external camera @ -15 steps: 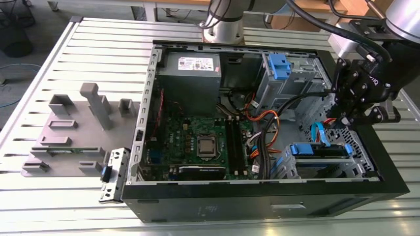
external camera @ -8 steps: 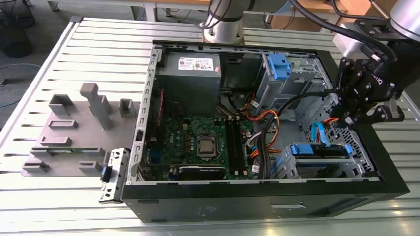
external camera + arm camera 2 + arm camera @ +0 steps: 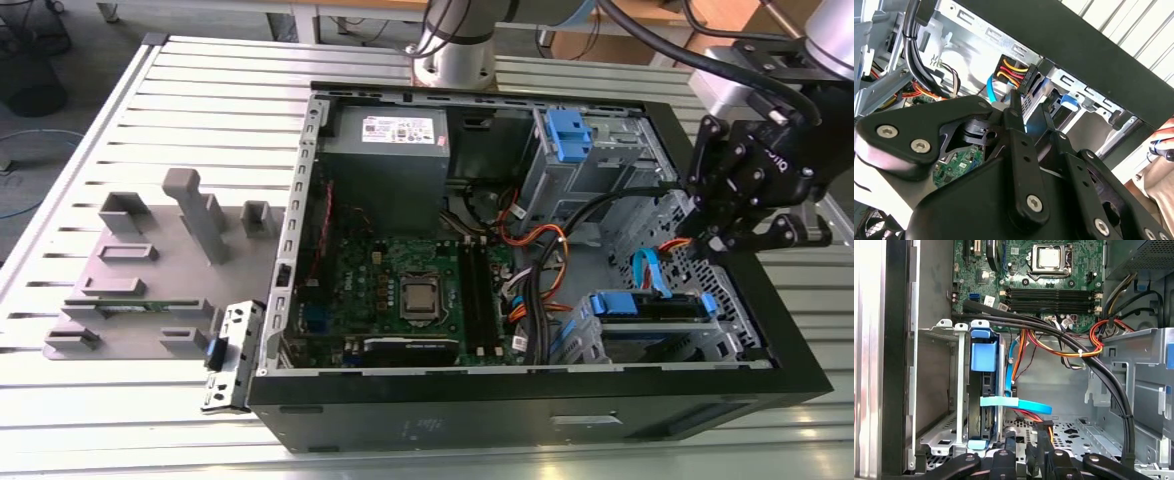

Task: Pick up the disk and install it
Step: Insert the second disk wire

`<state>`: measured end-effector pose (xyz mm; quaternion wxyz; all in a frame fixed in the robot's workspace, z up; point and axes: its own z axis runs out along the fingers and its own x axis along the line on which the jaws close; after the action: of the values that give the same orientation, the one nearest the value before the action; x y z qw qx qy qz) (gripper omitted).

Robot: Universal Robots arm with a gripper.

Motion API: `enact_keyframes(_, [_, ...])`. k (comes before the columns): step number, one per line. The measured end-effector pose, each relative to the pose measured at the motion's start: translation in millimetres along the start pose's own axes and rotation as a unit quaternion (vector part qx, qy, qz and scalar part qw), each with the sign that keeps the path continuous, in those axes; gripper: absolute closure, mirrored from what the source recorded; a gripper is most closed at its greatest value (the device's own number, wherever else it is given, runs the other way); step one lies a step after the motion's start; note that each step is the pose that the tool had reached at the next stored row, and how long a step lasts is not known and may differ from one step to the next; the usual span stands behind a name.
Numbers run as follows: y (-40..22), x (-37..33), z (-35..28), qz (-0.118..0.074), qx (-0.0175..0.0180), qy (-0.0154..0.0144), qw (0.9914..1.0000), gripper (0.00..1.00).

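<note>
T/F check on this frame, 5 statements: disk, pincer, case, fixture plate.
1. The disk sits in the drive cage at the case's lower front corner, on the exterior view's right. True.
2. The pincer hangs over the grey fixture plate. False: it is over the open case, just above the cage holding the disk; the grey fixture plate lies outside the case on the exterior view's left.
3. The case's side panel is on. False: the case is open, with the motherboard exposed.
4. In the first wrist view a blue carrier tab shows on the disk in its cage. True.
5. The processor socket carries a fan cooler. False: the processor is bare.
</note>
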<state>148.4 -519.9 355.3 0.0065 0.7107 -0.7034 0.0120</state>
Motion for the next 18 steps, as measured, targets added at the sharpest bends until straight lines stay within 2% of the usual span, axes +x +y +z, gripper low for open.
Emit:
enact_keyframes(13, [-1.8,0.1,0.3,0.0,0.0001,-0.0003,1.0,0.69])
enact_keyframes(14, [-1.9,0.1,0.4,0.0,0.0002,-0.0004,1.0,0.68])
enact_keyframes(15, [-1.9,0.0,0.5,0.0,0.0002,-0.0006,1.0,0.63])
enact_keyframes(17, [-1.9,0.0,0.4,0.0,0.0,-0.0005,1.0,0.63])
enact_keyframes(18, [-1.8,0.0,0.4,0.0,0.0,-0.0005,1.0,0.56])
